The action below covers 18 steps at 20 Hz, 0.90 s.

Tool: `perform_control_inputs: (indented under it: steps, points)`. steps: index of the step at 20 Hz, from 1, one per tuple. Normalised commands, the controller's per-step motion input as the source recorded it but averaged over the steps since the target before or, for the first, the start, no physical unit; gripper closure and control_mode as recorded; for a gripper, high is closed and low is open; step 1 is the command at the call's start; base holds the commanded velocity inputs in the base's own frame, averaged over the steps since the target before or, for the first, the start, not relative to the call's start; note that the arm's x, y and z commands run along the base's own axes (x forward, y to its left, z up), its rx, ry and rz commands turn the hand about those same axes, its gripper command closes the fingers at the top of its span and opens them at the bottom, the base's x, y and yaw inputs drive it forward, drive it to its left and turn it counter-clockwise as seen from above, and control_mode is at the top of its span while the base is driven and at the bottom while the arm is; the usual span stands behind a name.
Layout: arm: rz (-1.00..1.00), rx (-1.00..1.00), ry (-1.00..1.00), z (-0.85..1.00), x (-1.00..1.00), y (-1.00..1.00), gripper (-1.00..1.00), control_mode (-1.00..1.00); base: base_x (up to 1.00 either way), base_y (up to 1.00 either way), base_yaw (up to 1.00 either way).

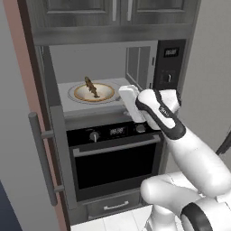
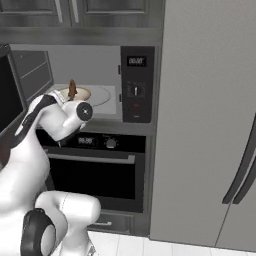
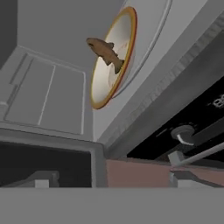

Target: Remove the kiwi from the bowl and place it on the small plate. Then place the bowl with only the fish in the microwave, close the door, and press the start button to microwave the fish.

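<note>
The fish [image 1: 91, 86] is seen propped up in the bowl [image 1: 94, 93], which is set on the round turntable inside the microwave [image 1: 108, 74], toward the left of the pale chamber. The door [image 1: 40, 149] is swung wide open at the left, its long bar handle [image 1: 43, 159] turned toward the near side. The gripper [image 1: 127, 100] is held just right of the bowl at the chamber's near edge, its jaws spread wide and nothing gripped. Below the microwave, the black oven [image 1: 115, 155] is found.

fish [image 1: 91, 86] (dark brown, propped up) in golden-rimmed bowl [image 1: 106, 96] inside microwave [image 1: 64, 67]
</note>
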Motion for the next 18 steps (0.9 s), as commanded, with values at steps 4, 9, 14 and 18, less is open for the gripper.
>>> perform_control_inputs:
  steps: [4,9,14,18]
  points:
    - [0.05,-0.25,-0.14,0.71,-1.00,-0.13,-1.00,-1.00,0.00,0.00,0.00]
    - [0.12,-0.31,-0.16,0.80,-1.00,-0.03,-1.00,-1.00,0.00,0.00,0.00]
    - [0.19,-0.37,-0.28,0.50,-1.00,-0.01,-1.00,-1.00,0.00,0.00,0.00]
    - [0.19,-0.34,-0.31,0.24,-1.00,-0.10,-1.00,-1.00,0.00,0.00,0.00]
